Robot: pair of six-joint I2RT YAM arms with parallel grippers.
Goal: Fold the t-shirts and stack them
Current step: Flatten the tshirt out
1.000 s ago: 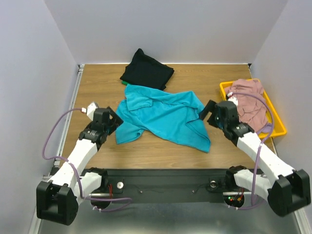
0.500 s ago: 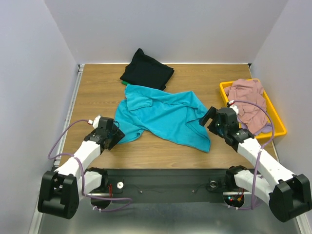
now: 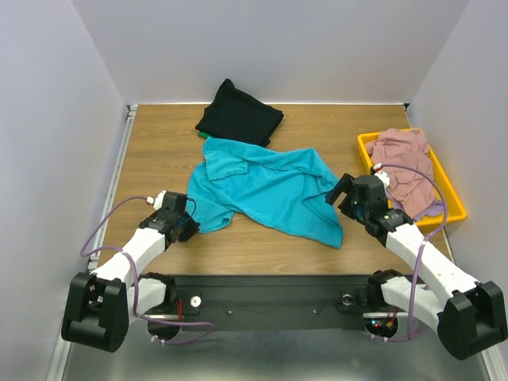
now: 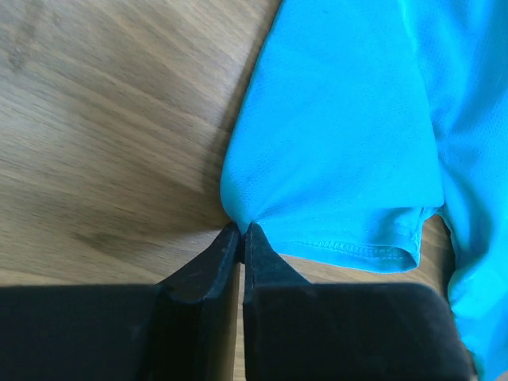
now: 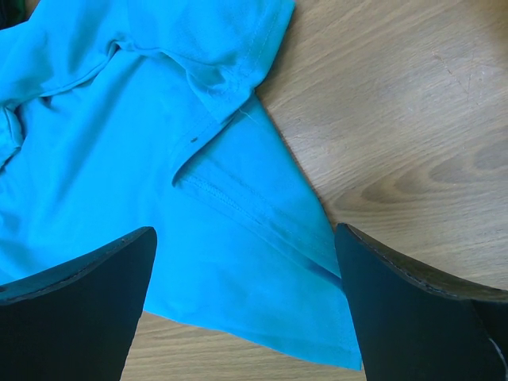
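A teal t-shirt (image 3: 262, 186) lies crumpled and spread in the middle of the table. My left gripper (image 3: 190, 216) sits low at the shirt's near left corner. In the left wrist view that gripper (image 4: 240, 230) is shut, with a pinch of the teal fabric (image 4: 341, 143) caught at its tips. My right gripper (image 3: 337, 190) hovers open over the shirt's right lower corner. In the right wrist view its fingers (image 5: 79, 302) straddle the teal hem (image 5: 262, 238) without touching it. A black t-shirt (image 3: 240, 119) lies folded at the back, and a dusty pink one (image 3: 405, 163) fills the tray.
A yellow plastic tray (image 3: 367, 143) stands at the right edge, holding the pink shirt. A sliver of green cloth (image 3: 203, 135) peeks out under the black shirt. Bare wood (image 3: 159, 143) shows left of the teal shirt and along the near edge.
My left gripper dropped nearer to the shirt's left corner and closed on it. The right arm slid slightly nearer a second ago, then kept moving slowly, jaws open.
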